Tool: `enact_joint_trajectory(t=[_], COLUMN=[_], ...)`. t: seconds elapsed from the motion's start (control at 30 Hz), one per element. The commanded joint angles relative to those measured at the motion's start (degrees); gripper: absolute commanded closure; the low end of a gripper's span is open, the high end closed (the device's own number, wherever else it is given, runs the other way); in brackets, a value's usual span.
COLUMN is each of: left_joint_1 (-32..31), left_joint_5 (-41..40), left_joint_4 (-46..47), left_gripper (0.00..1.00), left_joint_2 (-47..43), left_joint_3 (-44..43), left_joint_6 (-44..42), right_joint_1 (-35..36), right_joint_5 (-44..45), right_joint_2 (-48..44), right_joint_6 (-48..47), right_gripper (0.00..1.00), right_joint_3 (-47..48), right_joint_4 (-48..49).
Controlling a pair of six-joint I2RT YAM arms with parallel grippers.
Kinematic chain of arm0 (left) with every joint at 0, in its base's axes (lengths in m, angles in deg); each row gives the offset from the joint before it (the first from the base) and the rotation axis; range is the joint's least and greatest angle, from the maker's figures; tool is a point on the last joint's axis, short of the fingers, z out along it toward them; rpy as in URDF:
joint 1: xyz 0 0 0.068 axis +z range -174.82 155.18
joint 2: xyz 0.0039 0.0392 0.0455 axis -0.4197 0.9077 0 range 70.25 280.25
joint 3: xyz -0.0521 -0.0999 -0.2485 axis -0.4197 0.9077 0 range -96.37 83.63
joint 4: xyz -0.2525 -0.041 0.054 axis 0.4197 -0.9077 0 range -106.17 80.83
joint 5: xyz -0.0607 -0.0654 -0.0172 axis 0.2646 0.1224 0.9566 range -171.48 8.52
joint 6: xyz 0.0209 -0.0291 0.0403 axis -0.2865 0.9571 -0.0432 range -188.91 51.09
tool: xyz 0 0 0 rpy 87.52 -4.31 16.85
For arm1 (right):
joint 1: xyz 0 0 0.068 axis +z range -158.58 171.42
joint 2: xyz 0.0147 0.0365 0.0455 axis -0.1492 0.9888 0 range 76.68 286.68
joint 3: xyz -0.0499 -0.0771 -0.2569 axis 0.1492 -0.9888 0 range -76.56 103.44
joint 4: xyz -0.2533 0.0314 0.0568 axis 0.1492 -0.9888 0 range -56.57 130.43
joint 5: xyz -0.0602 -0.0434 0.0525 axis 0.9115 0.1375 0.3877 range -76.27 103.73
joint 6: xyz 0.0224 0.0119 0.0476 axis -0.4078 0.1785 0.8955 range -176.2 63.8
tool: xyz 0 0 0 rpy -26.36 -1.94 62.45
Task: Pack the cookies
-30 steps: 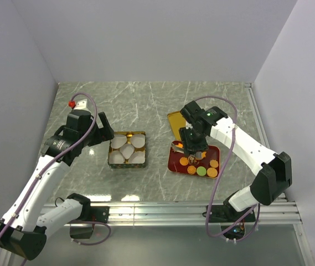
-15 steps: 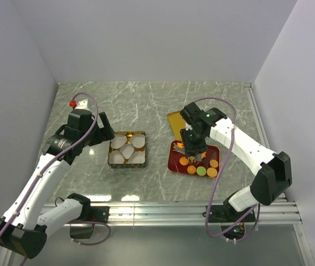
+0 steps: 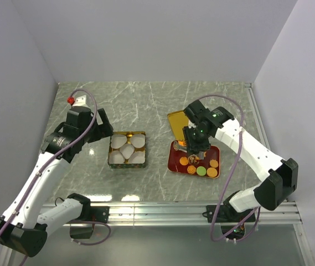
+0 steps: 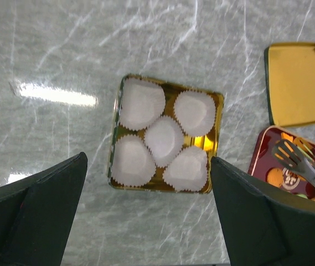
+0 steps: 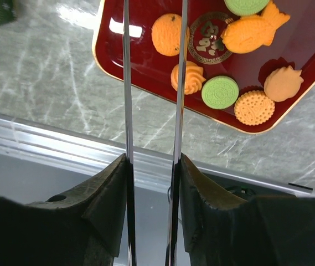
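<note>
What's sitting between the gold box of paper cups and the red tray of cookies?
Nothing. Only bare marble table separates the gold box from the red tray, as the top and left wrist views show.

Lab robot cell: white enclosure walls [image 3: 146,39], aluminium rail [image 3: 163,210].

My left arm [image 3: 35,180] rises from its base at the near left, elbow bent, wrist turned toward the right. Its pincer [image 3: 104,126] faces down with the jaws spread wide and nothing between them. My right arm [image 3: 246,145] arches up from the near right and folds back leftward, wrist pointing down. Its pincer [image 5: 153,160] grips a pair of tongs [image 5: 127,83], fingers [image 5: 110,188] pressing the two blades from both sides.
</note>
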Motion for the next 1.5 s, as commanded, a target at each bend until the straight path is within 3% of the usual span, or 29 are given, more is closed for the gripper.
enact_joint_trajectory(t=[0.0,0.4,0.67,0.9,1.07,1.47], left_joint_1=[-0.2,-0.2,-0.2,-0.2,-0.2,-0.2], left_joint_5=[-2.5,-3.3,-7.5,-9.8,-10.5,-10.1], left_joint_4=[0.9,4.7,12.0,10.3,8.7,9.3], left_gripper=[0.00,0.01,0.01,0.01,0.01,0.00], left_joint_2=[-0.1,-3.7,-11.8,-12.7,-13.3,-13.2], left_joint_3=[-4.1,-5.6,-1.3,-2.0,-2.7,-1.4], left_joint_6=[-1.6,-2.0,-3.5,-3.4,-3.7,-4.1], right_joint_1=[0.4,4.4,10.2,14.4,15.2,15.1], right_joint_5=[0.9,-6.7,-9.0,-11.3,-13.3,-14.9], right_joint_2=[-2.9,0.2,11.9,20.4,28.6,37.1], right_joint_6=[0.8,-0.8,-1.9,-2.1,-2.6,-2.1], right_gripper=[0.55,0.55,0.55,0.55,0.55,0.56], right_joint_3=[5.0,18.2,31.9,38.4,42.5,48.4], right_joint_4=[-1.6,2.2,2.1,3.8,5.1,5.2])
